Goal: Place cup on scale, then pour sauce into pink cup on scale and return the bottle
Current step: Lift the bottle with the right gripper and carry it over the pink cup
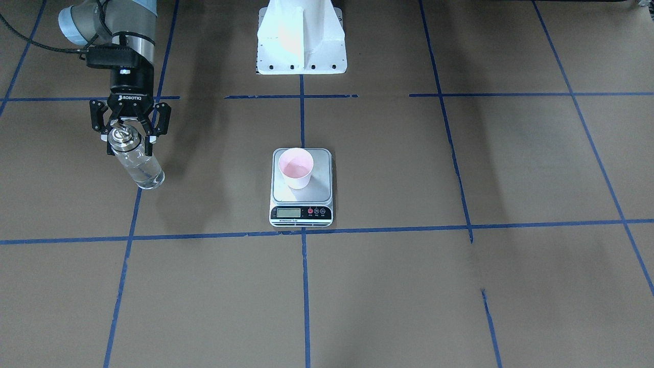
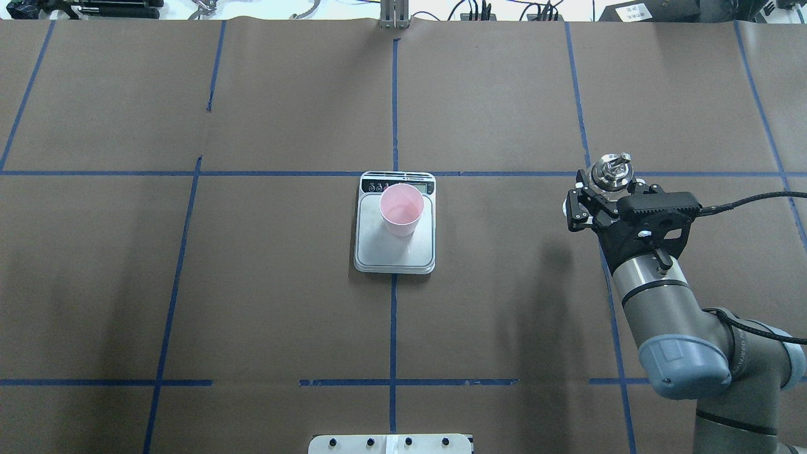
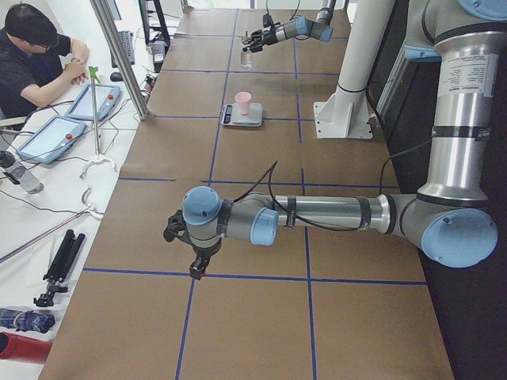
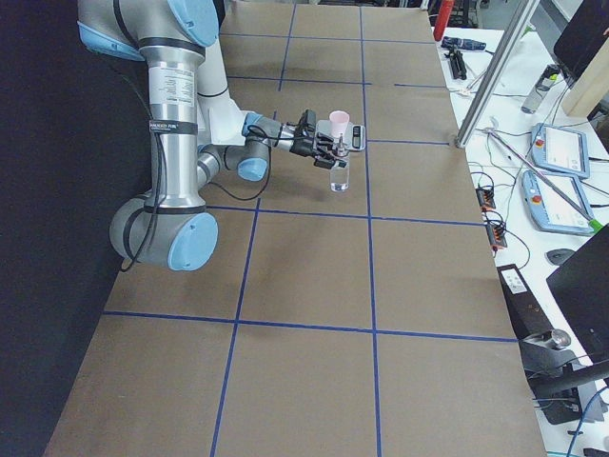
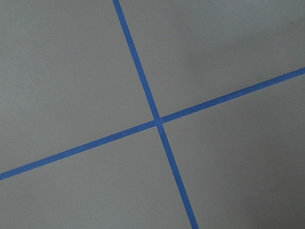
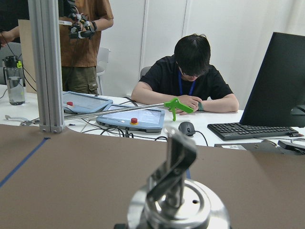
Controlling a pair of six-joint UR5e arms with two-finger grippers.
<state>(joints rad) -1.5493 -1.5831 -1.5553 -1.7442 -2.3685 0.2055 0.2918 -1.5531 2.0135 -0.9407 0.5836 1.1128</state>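
Observation:
The pale pink cup [image 1: 295, 168] stands upright on the silver platform of the scale [image 1: 319, 191], near its middle. The clear glass bottle [image 1: 140, 168] with clear sauce is held upright above the table far to the robot's right of the scale. My right gripper [image 1: 129, 149] reaches in level at the bottle's shoulder, fingers against both sides, shut on it. The metal pour-spout cap [image 6: 176, 200] fills the bottom of the right wrist view. My left gripper [image 3: 194, 265] hangs high over the table far from the scale; I cannot tell whether it is open or shut.
The robot's white base [image 1: 301, 41] stands behind the scale. Blue tape lines grid the brown table. Operators sit and stand at a desk [image 6: 143, 119] beyond the table's far edge. The left wrist view shows only a tape crossing [image 5: 158, 120].

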